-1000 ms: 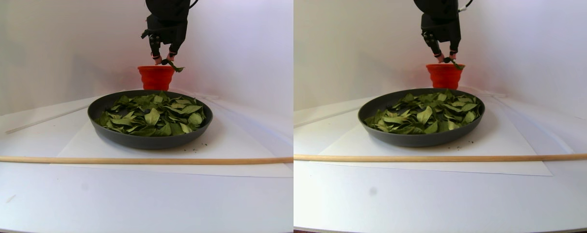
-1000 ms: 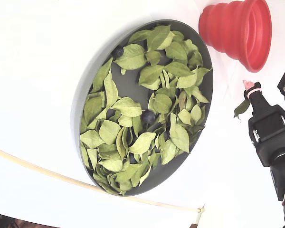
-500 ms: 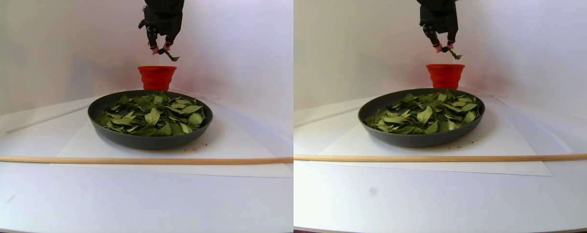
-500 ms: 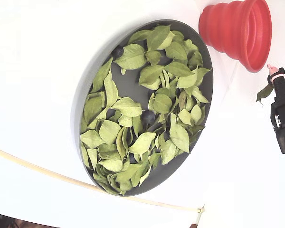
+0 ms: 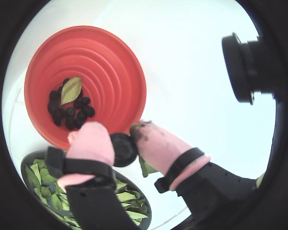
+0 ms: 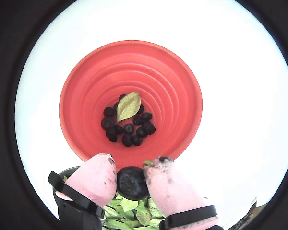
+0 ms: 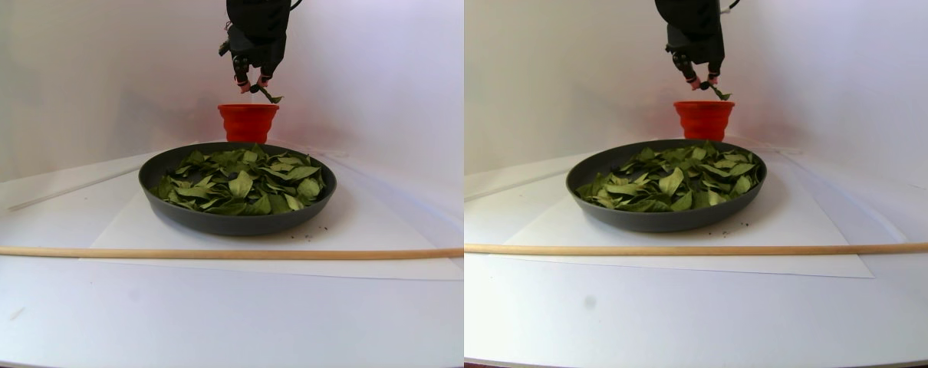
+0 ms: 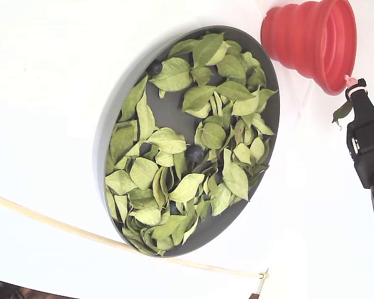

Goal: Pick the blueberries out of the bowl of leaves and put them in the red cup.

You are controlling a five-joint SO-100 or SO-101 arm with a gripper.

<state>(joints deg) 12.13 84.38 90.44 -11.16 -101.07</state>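
My gripper (image 6: 133, 164) is shut on one dark blueberry (image 6: 130, 182) between pink fingertips. A green leaf (image 5: 146, 167) is caught beside it and dangles (image 8: 343, 111). The gripper (image 7: 251, 86) hangs above the near rim of the red cup (image 6: 129, 96), at the cup's mouth edge in the fixed view (image 8: 353, 83). Several blueberries (image 6: 127, 129) and one leaf (image 6: 128, 106) lie in the cup's bottom. The dark bowl (image 8: 112, 124) holds the leaves (image 8: 168, 140), with a few blueberries (image 8: 194, 152) showing among them. One berry (image 8: 154, 66) sits near the rim.
A thin wooden stick (image 7: 203, 253) lies across the table in front of the bowl, at the edge of a white paper sheet (image 7: 126, 230). A black camera lens (image 5: 247, 67) juts out beside the gripper. A white wall stands behind the cup.
The gripper, still shut on the berry and leaf, rose from beside the cup, moved over toward the cup's rim, then dipped slightly.
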